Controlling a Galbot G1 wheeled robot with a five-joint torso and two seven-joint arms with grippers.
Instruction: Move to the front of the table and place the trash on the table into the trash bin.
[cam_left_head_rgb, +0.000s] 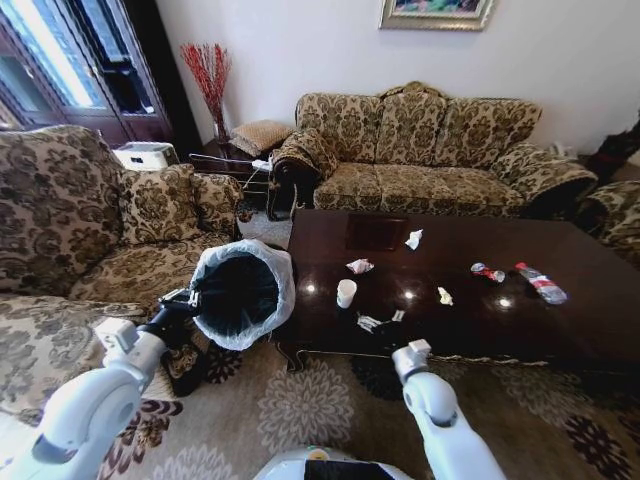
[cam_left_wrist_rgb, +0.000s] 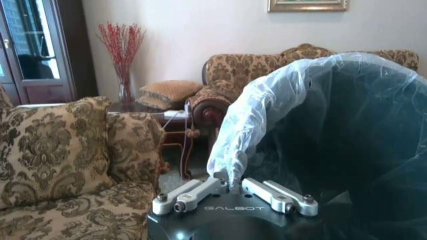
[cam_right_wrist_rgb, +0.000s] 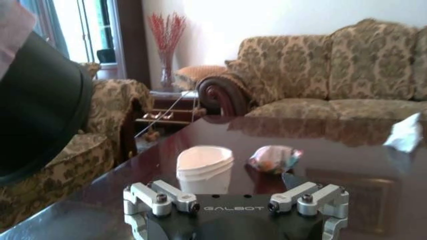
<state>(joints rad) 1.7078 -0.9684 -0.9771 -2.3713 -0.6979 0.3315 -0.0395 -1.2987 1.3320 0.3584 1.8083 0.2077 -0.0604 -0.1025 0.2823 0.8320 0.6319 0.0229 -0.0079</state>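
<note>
The left gripper (cam_left_head_rgb: 186, 298) is clamped on the bagged rim of the trash bin (cam_left_head_rgb: 240, 292), held tilted beside the table (cam_left_head_rgb: 560, 330). The right gripper (cam_left_head_rgb: 411, 355), jaws spread, hovers near the paper cup (cam_left_head_rgb: 346, 292) among scattered trash.

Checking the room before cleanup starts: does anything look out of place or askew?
Yes. Litter is scattered over the table: a paper cup, wrappers and a plastic bottle lying on its side. The trash bin is tilted, its bagged rim pinched by the left gripper.
</note>
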